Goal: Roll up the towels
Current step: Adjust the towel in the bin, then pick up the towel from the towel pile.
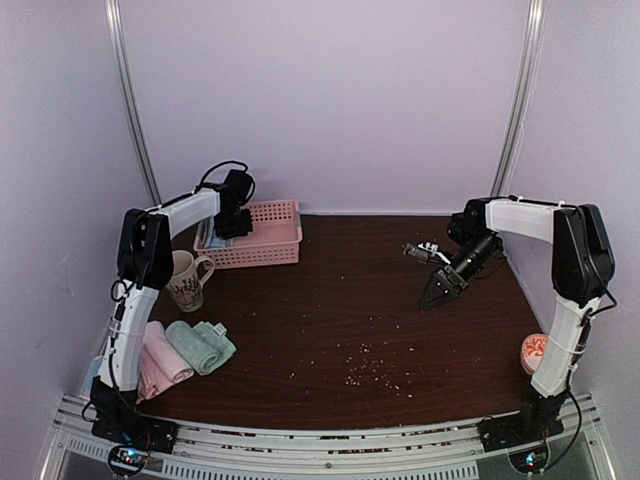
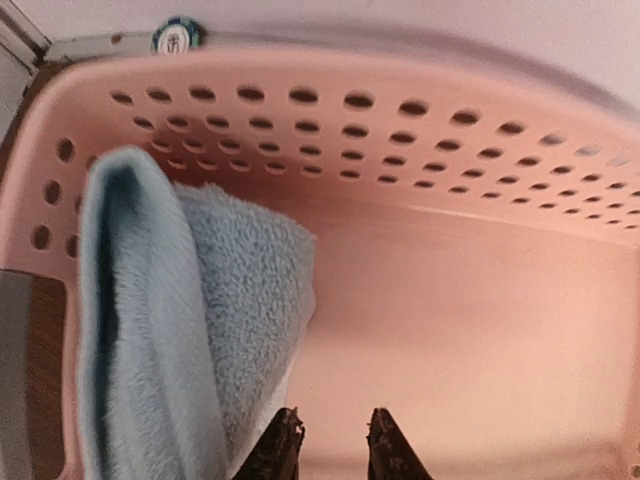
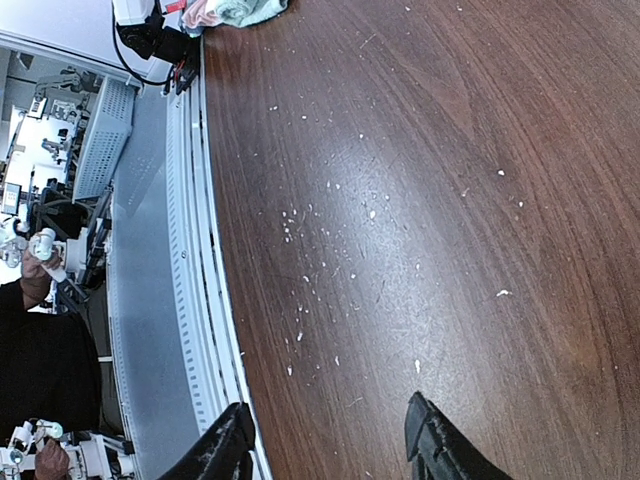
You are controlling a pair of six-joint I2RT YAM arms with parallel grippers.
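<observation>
A light blue towel (image 2: 190,320) lies folded against the left wall of the pink perforated basket (image 2: 400,130). My left gripper (image 2: 333,440) hangs inside the basket just right of that towel, its jaws a little apart with only basket floor between them. From above, the left gripper (image 1: 232,225) sits over the basket's (image 1: 275,240) left end. A rolled pink towel (image 1: 160,355) and a rolled sage green towel (image 1: 200,345) lie at the table's near left. My right gripper (image 1: 435,295) hovers open over bare table on the right, its fingers (image 3: 430,440) wide apart and empty.
A patterned mug (image 1: 186,280) stands between the basket and the rolled towels. A pink and white round object (image 1: 535,352) sits by the right arm's base. White crumbs (image 1: 365,365) are scattered over the dark wood table (image 1: 330,300). The metal front rail (image 3: 190,300) runs along the near edge.
</observation>
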